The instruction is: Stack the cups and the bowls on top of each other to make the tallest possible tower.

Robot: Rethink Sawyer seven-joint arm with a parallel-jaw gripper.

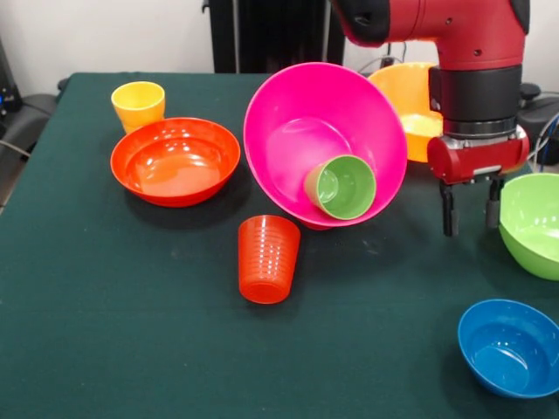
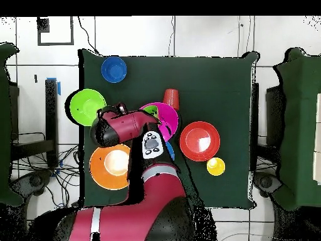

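The glossy blue bowl (image 1: 509, 346) sits lowest right in the front view, upright on the dark green surface (image 1: 105, 332). Above it the claw (image 1: 469, 208) hangs open and empty beside the lime bowl (image 1: 533, 223). At centre the big pink bowl (image 1: 306, 131), the tower's base, tips on its side cradling the light green cup (image 1: 341, 186). The ribbed orange-red cup (image 1: 267, 258) lies on its side below; the red-orange bowl (image 1: 175, 161) and yellow cup (image 1: 138, 105) wait upper left.

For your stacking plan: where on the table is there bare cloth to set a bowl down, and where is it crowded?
Free: front-left cloth below the red-orange bowl and left of the orange-red cup. Crowded: around the pink bowl, gripper and lime green bowl.
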